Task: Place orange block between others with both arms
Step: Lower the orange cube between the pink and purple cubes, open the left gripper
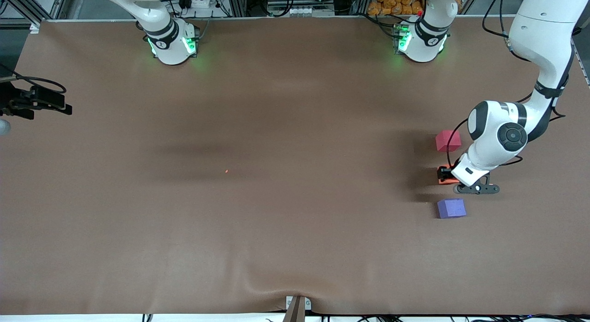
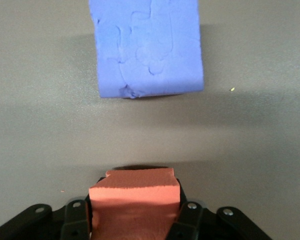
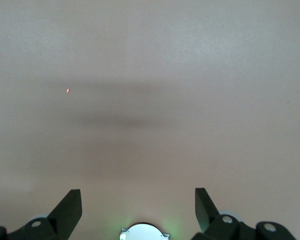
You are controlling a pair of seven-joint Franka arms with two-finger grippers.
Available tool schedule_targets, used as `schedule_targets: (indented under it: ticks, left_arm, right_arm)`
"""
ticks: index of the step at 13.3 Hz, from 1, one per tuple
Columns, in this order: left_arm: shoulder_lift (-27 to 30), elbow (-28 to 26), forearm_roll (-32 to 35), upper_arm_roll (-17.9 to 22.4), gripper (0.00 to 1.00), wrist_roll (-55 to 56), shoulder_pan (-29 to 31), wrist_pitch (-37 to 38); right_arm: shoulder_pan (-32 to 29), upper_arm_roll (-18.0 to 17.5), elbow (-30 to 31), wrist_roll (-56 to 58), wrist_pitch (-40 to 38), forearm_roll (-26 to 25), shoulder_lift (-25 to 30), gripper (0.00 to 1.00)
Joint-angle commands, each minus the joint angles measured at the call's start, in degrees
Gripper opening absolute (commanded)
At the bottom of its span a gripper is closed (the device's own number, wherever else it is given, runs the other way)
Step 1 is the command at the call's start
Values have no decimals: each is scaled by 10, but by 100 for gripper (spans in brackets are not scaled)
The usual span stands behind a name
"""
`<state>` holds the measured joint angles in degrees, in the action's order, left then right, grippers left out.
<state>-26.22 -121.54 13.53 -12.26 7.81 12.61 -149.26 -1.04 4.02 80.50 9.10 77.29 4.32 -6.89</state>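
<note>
Left gripper (image 1: 446, 175) clamped on the small matte orange foam cube (image 1: 443, 180), low over the brown tabletop (image 1: 258, 174) toward the left arm's end. Three cubes counted: red-pink foam cube (image 1: 448, 140) at 12 o'clock from the orange, purple-blue foam cube (image 1: 451, 208) at 6 o'clock, both apart from it. No readable writing. Right gripper (image 3: 138, 207) spread wide, holding nothing, waiting over bare tabletop.

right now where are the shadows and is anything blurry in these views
Front view: soft dark shadows beside the red-pink cube and orange block, plus a broad band mid-table. Left wrist view: purple-blue cube sharp, shadow beneath it. Right wrist view: faint shadow bands on bare table.
</note>
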Motion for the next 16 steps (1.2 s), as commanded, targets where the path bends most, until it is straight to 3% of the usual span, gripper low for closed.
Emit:
schedule_targets:
  ticks: [1,7,8,9,16]
  left_arm:
    - [1,-5,16,-6,0,-5,10,-11]
    - [-2,-5,31,-6,1,-8,14,-11]
    - [-2,-5,31,-7,34,-4,14,-11]
    - [-2,-5,31,-7,98,2,13,-10]
    - [25,-5,31,-10,100,22,7,8]
  right_arm:
    - [-9,-9,-3,-5,-7,2,7,100]
    - [-9,-9,-3,-5,-8,2,7,100]
    - [-9,-9,-3,-5,-7,2,7,100]
    - [-9,-9,-3,-5,-7,2,7,100]
    - [-10,-9,-3,-4,-7,3,7,100]
